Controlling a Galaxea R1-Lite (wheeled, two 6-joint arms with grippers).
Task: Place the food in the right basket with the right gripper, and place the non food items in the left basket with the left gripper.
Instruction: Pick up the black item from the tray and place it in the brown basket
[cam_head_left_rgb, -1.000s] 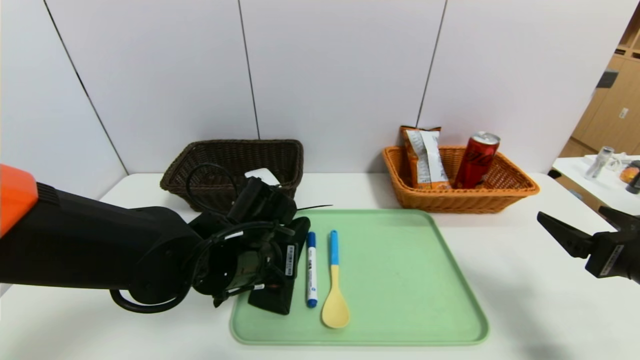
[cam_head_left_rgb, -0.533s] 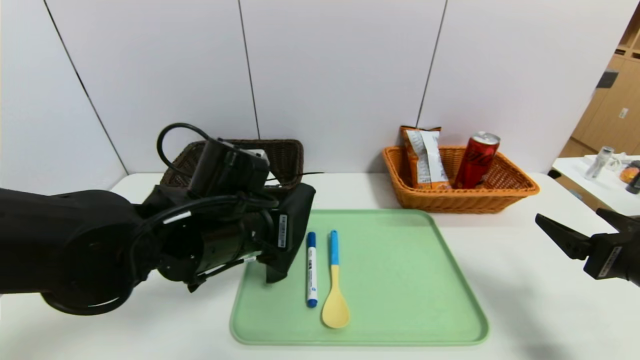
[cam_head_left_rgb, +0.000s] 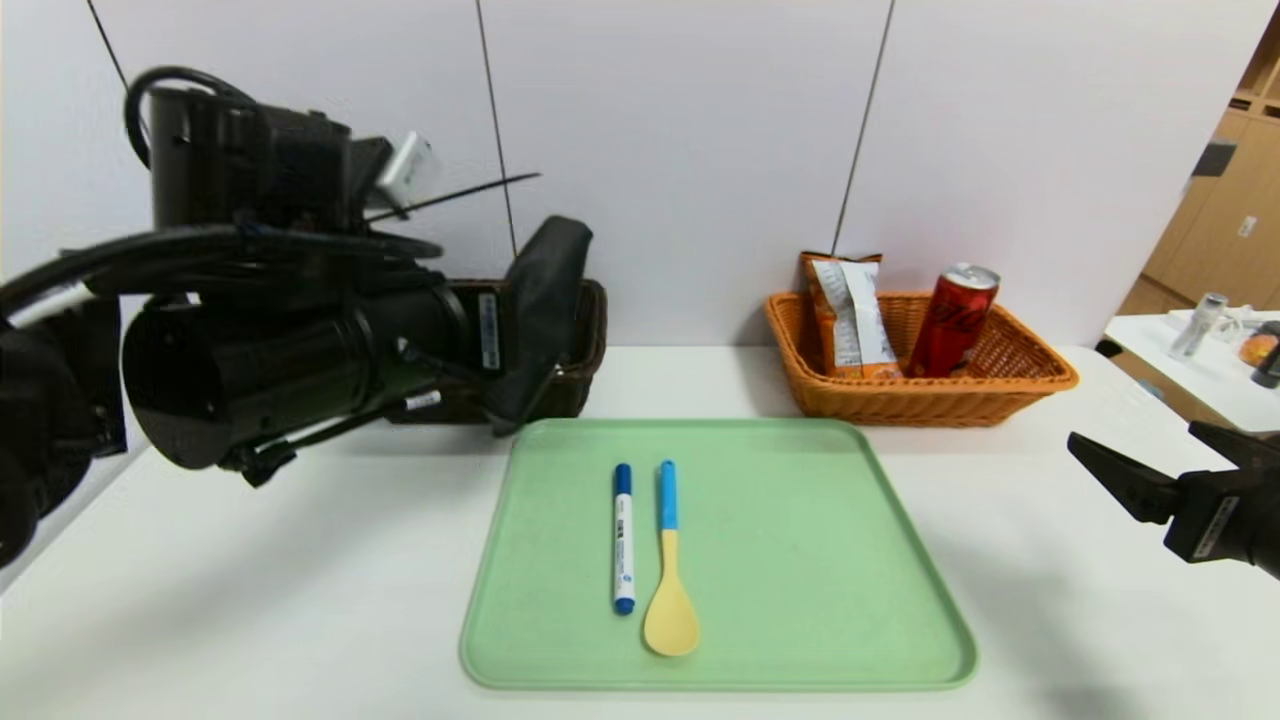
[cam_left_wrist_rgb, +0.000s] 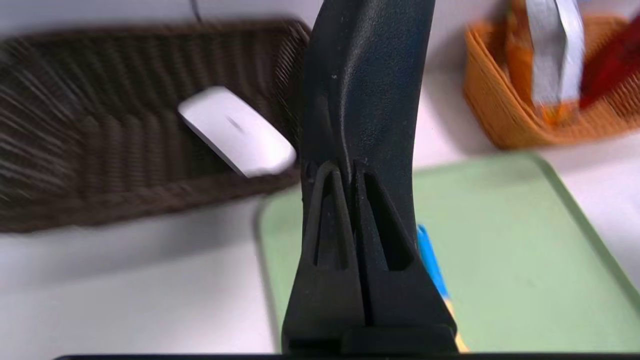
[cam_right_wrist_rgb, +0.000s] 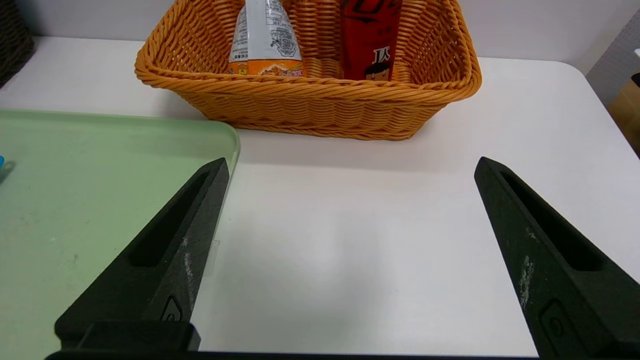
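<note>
My left gripper (cam_head_left_rgb: 505, 330) is shut on the long black case (cam_head_left_rgb: 545, 300) and holds it tilted in the air in front of the dark brown left basket (cam_head_left_rgb: 592, 340). In the left wrist view the case (cam_left_wrist_rgb: 365, 75) stands up from my shut fingers (cam_left_wrist_rgb: 330, 220), and the white oblong case (cam_left_wrist_rgb: 235, 132) lies in the basket (cam_left_wrist_rgb: 100, 125). The white marker (cam_head_left_rgb: 622, 535) and blue-handled yellow spoon (cam_head_left_rgb: 668, 570) lie side by side on the green tray (cam_head_left_rgb: 800, 560). The orange right basket (cam_head_left_rgb: 920, 400) holds the snack bag (cam_head_left_rgb: 850, 315) and red can (cam_head_left_rgb: 952, 320). My right gripper (cam_head_left_rgb: 1135, 435) is open and empty at the right.
The white wall stands close behind both baskets. A second white table (cam_head_left_rgb: 1200, 350) with small objects is at the far right. My left arm (cam_head_left_rgb: 280, 350) hangs over the table's left part. In the right wrist view the orange basket (cam_right_wrist_rgb: 310, 100) lies ahead of the open fingers.
My left gripper has lifted the black case off the tray, up and back to the left, to the front of the dark basket. The right gripper has barely moved.
</note>
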